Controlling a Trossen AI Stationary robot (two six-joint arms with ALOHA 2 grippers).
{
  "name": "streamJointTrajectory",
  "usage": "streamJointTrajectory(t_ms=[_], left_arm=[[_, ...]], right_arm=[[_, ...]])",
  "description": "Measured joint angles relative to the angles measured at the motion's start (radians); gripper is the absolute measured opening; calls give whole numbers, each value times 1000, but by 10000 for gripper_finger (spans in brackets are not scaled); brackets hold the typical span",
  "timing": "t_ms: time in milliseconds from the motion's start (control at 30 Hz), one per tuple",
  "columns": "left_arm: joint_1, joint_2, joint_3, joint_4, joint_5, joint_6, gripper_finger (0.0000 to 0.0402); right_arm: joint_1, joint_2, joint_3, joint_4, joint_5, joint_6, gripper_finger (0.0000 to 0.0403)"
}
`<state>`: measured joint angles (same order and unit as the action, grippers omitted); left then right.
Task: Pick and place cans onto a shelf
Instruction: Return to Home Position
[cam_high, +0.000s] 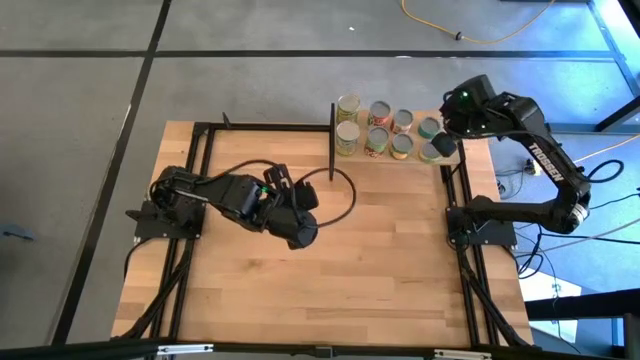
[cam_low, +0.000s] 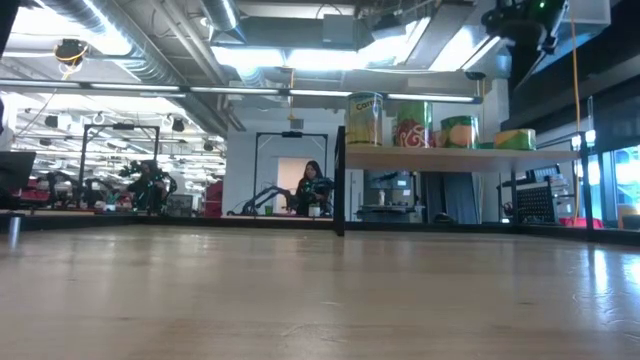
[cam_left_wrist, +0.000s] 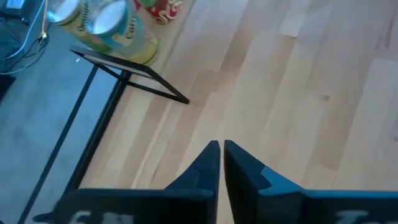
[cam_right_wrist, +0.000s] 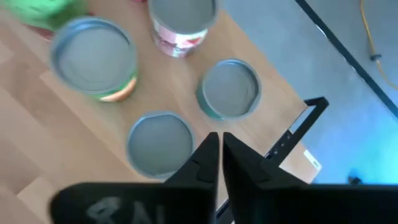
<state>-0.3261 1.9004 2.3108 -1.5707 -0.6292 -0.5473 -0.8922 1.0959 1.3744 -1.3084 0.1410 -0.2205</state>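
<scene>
The cans (cam_high: 379, 113) are standing upright, tops up, in two left-right rows on the far shelf (cam_low: 440, 157). The left gripper (cam_left_wrist: 221, 144) is hovering clenched, empty, over the table (cam_high: 400, 260) middle; the right gripper (cam_right_wrist: 220, 137) likewise over the shelf's right end.

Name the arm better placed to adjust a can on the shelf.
Right: the right gripper hovers above the cans on the shelf; the left gripper is over the table's middle, away from them.
</scene>
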Motion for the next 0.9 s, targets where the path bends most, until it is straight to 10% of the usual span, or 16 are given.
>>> streamJointTrajectory(t_ms=[300,900], left_arm=[[-10,-135,-40,1,-34,1,1],[-208,-911,-959,330,-83,-177,0]], right_arm=[[3,-63,53,-15,-47,-76,4],[3,-388,61,15,-477,-125,3]])
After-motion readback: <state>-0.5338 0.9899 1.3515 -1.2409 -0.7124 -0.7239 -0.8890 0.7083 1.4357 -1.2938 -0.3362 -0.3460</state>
